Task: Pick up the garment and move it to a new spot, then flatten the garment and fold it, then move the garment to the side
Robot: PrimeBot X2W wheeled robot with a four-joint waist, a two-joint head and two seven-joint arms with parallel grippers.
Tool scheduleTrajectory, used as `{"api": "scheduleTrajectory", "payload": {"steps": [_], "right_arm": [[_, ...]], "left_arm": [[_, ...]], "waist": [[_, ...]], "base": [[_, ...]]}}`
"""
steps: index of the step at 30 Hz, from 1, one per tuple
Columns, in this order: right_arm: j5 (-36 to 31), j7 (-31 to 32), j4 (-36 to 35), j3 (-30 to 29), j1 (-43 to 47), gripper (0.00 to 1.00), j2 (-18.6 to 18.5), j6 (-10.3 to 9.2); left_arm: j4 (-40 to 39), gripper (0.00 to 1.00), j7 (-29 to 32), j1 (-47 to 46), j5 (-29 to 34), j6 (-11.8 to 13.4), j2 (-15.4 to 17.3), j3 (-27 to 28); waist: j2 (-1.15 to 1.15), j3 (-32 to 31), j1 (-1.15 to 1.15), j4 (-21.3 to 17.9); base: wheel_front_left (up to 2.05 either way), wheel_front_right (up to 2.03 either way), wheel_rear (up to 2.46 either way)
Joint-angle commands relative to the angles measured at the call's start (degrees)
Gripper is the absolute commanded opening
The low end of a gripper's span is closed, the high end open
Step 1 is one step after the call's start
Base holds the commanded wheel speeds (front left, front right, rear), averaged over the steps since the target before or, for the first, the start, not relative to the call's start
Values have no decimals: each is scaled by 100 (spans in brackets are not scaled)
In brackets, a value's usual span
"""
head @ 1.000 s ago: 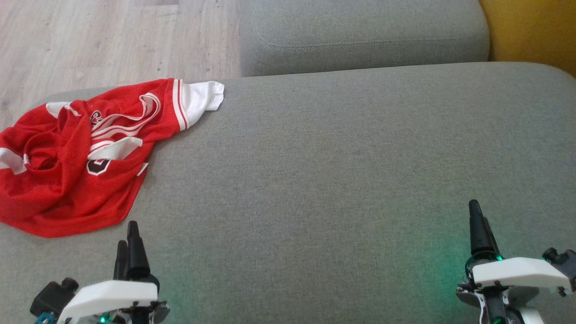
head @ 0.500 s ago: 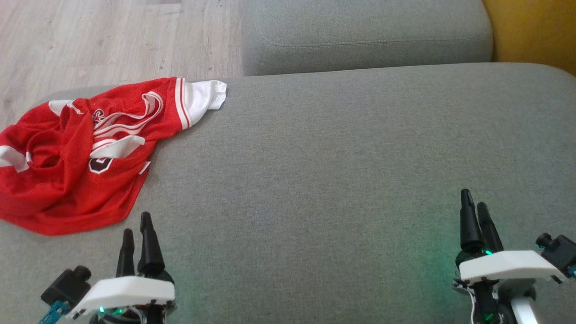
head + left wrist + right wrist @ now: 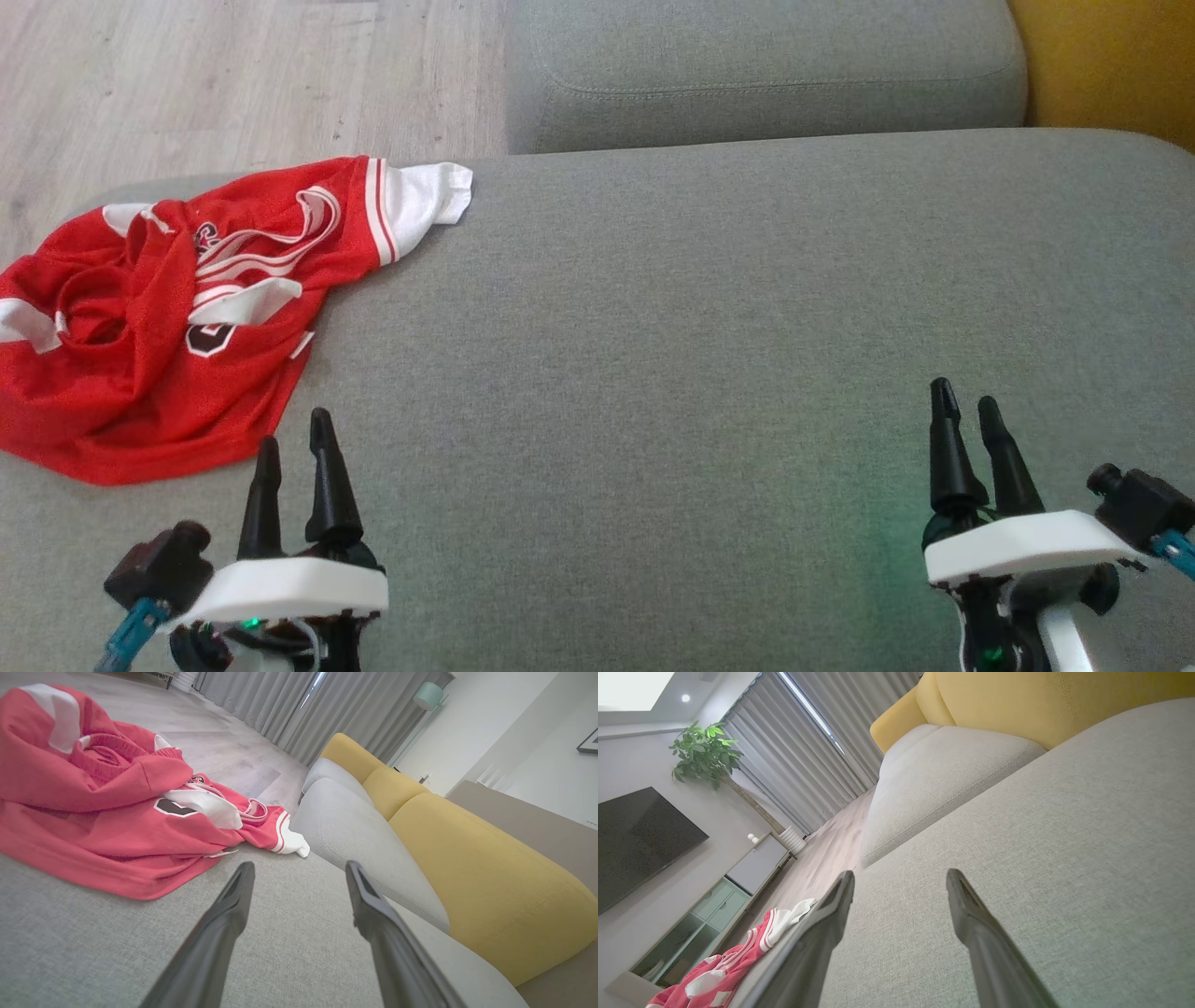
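Left gripper (image 3: 294, 427) held low over the grey seat cushion (image 3: 653, 308), fingers pointing forward and spread apart, empty. Right gripper (image 3: 962, 394) in a like pose, fingers also parted and holding nothing. The red-and-white garment (image 3: 159, 327) lies crumpled on the cushion just ahead of the left gripper and to its left, its near hem close to the fingertips but not touching; it is well apart from the right gripper, far to that gripper's left.
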Motion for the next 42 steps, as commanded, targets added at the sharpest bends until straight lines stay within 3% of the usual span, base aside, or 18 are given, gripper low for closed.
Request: {"api": "scheduleTrajectory", "payload": {"steps": [1, 42], "right_arm": [[-222, -88, -233, 135, -300, 100, -57, 27], [-3036, -764, -204, 275, -422, 100, -76, 42]], "left_arm": [[-225, 100, -100, -246, 194, 58, 68, 69], [-395, 100, -781, -239, 3033, 574, 88, -266]], "waist": [[0, 0, 0, 0], [0, -32, 0, 82]], "base": [[0, 0, 0], [0, 0, 0]]}}
